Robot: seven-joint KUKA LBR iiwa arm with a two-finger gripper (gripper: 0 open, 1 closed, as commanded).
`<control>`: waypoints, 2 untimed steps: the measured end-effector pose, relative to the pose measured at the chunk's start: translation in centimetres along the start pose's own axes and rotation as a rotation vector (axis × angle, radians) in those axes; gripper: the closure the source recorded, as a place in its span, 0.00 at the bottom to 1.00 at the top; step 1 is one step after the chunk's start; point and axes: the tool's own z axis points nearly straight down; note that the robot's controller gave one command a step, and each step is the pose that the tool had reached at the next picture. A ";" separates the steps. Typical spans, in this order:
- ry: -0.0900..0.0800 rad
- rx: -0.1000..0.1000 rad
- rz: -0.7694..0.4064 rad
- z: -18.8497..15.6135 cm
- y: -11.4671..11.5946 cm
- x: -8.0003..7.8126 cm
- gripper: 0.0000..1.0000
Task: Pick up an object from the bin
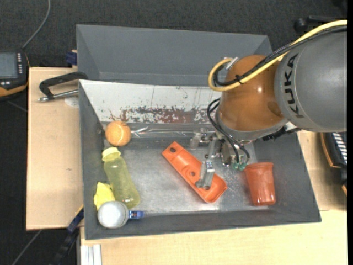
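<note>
Clutter at the lower left of the frame first: a white ball [112, 214], a yellow scrap [102, 193] and a pale yellow bottle [121, 182] lying along the left wall of the bin [165, 217]. Lower right, a red cup [260, 183]. Now centre frame: your gripper [208, 179] sits at the lower-right end of the long orange plastic piece [185, 163], touching or just above it. Spread or closed, you can't tell. The piece looks light, stiff and slick, and it lies flat, so take it across its narrow width. Farther up on the left, an orange ball [117, 133] rests well apart.
</note>
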 end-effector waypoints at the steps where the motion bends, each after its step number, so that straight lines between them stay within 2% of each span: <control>1: -0.005 0.000 -0.178 3.8 0.3 -0.7 0.00; 2: -0.002 -0.001 -0.435 8.0 -0.1 0.4 1.00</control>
